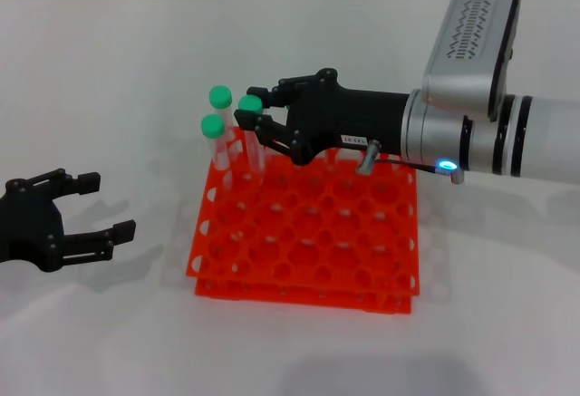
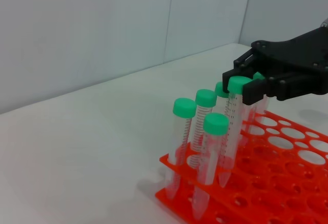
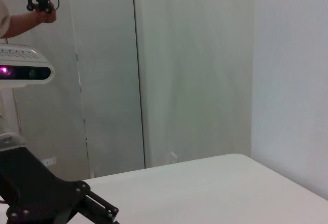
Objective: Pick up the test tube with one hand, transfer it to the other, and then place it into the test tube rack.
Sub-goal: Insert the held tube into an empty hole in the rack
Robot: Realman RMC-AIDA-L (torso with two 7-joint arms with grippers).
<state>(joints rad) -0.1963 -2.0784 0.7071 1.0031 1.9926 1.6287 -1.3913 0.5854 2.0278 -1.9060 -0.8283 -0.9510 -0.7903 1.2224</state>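
Observation:
The orange test tube rack [image 1: 299, 289] stands in the middle of the white table. My right gripper [image 1: 255, 111], black with a white label and a blue light on its forearm, is over the rack's far left corner. It is shut on the green cap of a clear test tube [image 1: 251, 104]. The tube stands upright with its lower end in a rack hole. The left wrist view shows the same grip [image 2: 241, 83] on that tube [image 2: 234, 116] and the rack [image 2: 165, 159]. My left gripper [image 1: 101, 206] is open and empty, low over the table to the left of the rack.
Other green-capped tubes [image 1: 217, 99] stand in the rack's far left corner beside the held one; the left wrist view shows several [image 2: 184, 108]. Most holes are empty. In the right wrist view a wall and bare table show.

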